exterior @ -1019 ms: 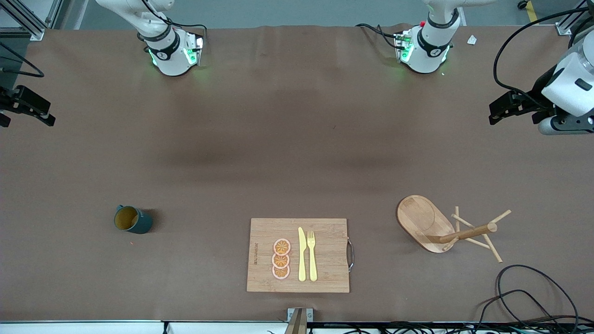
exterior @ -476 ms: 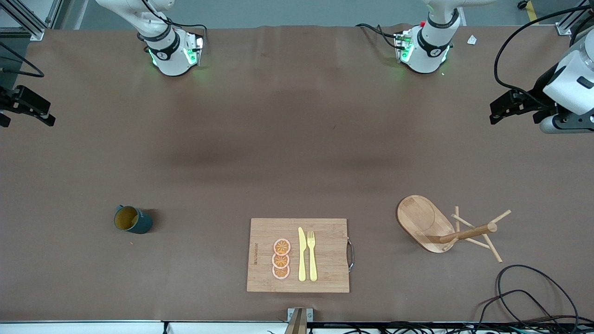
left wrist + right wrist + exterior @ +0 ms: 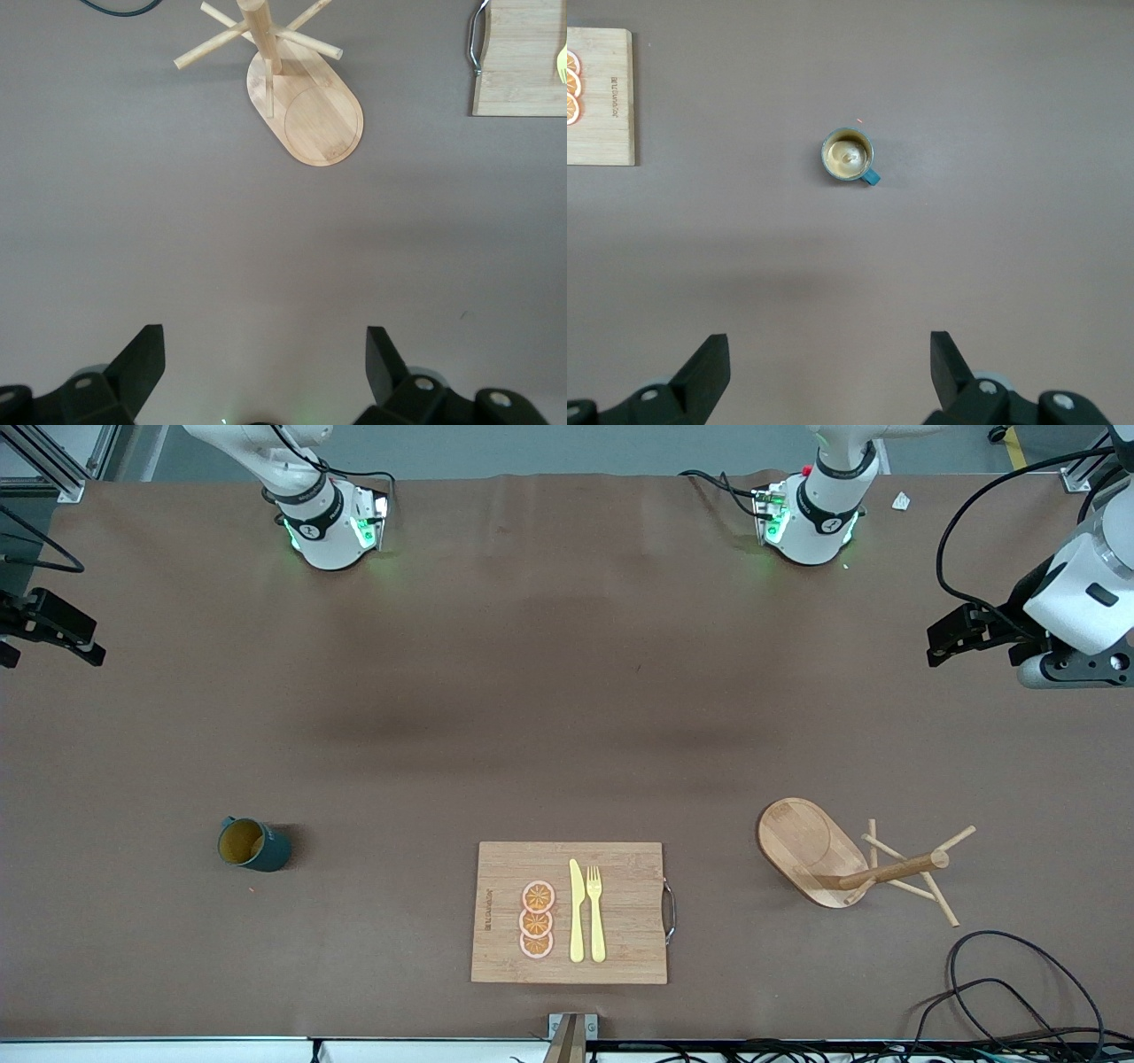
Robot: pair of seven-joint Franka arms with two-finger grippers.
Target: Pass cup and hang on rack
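The cup [image 3: 252, 845], dark teal with a tan inside, stands upright on the brown table toward the right arm's end; it also shows from above as cup [image 3: 849, 156]. The rack [image 3: 811, 850], a light wooden mug tree on an oval base, stands toward the left arm's end, with its pegs bare; in the left wrist view the rack [image 3: 310, 115] lies well ahead of the fingers. My left gripper [image 3: 952, 638] [image 3: 263, 345] hangs open over bare table at the left arm's end. At the right arm's end, my right gripper [image 3: 49, 633] [image 3: 828, 350] hangs open and empty over the table edge.
A bamboo cutting board [image 3: 570, 912] with orange slices [image 3: 537, 919], a yellow knife [image 3: 577, 911] and a fork [image 3: 595, 912] lies between cup and rack, near the table's front edge. Black cables [image 3: 1001, 992] coil near the front corner at the left arm's end.
The left arm's hand has turned and shifted a little toward the table's middle. The right arm, cup and rack have not moved.
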